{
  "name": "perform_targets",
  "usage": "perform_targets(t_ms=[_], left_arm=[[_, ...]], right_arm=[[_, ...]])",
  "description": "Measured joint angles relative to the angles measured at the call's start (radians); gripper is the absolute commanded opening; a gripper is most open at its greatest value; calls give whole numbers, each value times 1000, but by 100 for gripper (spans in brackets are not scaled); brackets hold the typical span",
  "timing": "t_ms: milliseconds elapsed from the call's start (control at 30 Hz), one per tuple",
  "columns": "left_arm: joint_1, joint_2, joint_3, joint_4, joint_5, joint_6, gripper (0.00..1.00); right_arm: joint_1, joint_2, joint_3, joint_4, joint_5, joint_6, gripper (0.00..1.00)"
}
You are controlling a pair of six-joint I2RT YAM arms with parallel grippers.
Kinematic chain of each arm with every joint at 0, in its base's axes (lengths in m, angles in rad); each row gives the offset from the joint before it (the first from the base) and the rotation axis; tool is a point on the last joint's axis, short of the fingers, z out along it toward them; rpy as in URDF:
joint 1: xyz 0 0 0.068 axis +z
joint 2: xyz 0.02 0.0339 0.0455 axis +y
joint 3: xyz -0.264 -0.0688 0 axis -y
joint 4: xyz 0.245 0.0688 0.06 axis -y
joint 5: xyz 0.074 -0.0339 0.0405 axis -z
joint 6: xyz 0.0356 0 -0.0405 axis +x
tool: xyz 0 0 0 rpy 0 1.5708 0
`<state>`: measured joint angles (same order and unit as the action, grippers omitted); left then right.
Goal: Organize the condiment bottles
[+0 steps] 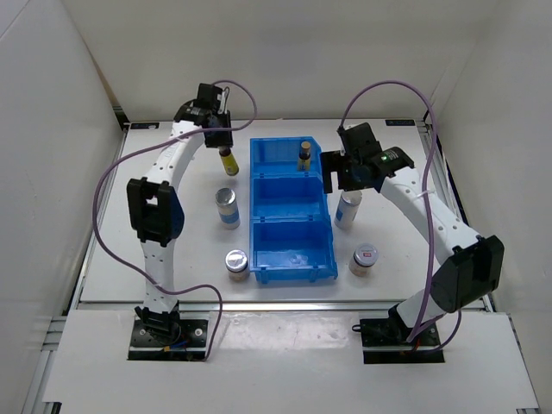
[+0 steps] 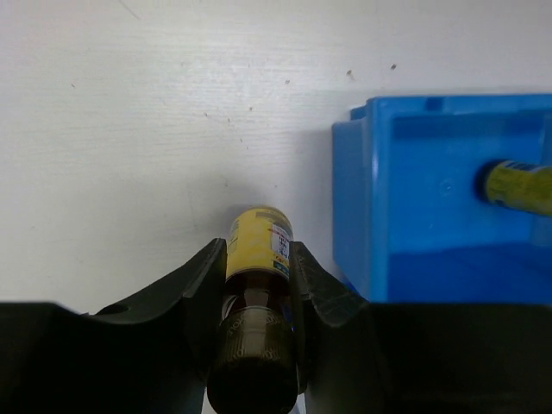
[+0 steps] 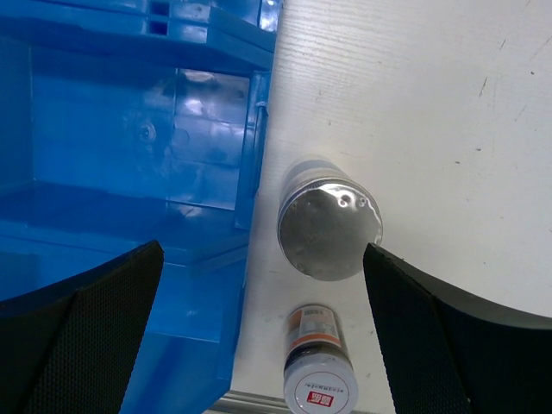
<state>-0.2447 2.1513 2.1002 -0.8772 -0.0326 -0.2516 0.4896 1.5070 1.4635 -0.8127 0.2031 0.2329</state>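
**Found one of six in the bin; gripped the second brown bottle tilted**

Counted only one container put away: the binned brown bottle (image 1: 304, 155), standing in the far compartment of the blue bin (image 1: 259, 185). Saw nothing in the middle and near compartments. Judged the job barely begun, with four containers left on the table (image 1: 198, 289) and one held in the air.

Noted the left gripper (image 2: 257, 259) closed snugly on the second brown bottle (image 2: 259, 243), pads pressed against both sides just above the yellow label. Placed that bottle just beside the bin's far compartment, on its left, apart from the wall. Read its long axis as tilted, tan cap pointing up toward the wrist and base pointing down at the table. Saw that the base hung well clear of the surface.

Noted the right gripper (image 3: 260, 254) spread wide and holding nothing, hovering over the right shaker (image 3: 329, 228). Placed this shaker upright just beside the bin's right wall, silver top up, with the right jar (image 3: 319, 379) nearer the table's front edge.

Located the left shaker (image 1: 227, 208) and left jar (image 1: 236, 263) upright on the bin's left, untouched by either arm.
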Motion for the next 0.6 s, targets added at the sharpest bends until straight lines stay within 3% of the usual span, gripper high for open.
perform_targets(t_ms=[300,600], left_arm=[[-10,3,416,-132,-37,1,11],[-118,69,499,-157,-26,11,11]], right_arm=[[-2,-21,-22,-8,0,4,100],[-9,-29,-50,-8,0,7,100]])
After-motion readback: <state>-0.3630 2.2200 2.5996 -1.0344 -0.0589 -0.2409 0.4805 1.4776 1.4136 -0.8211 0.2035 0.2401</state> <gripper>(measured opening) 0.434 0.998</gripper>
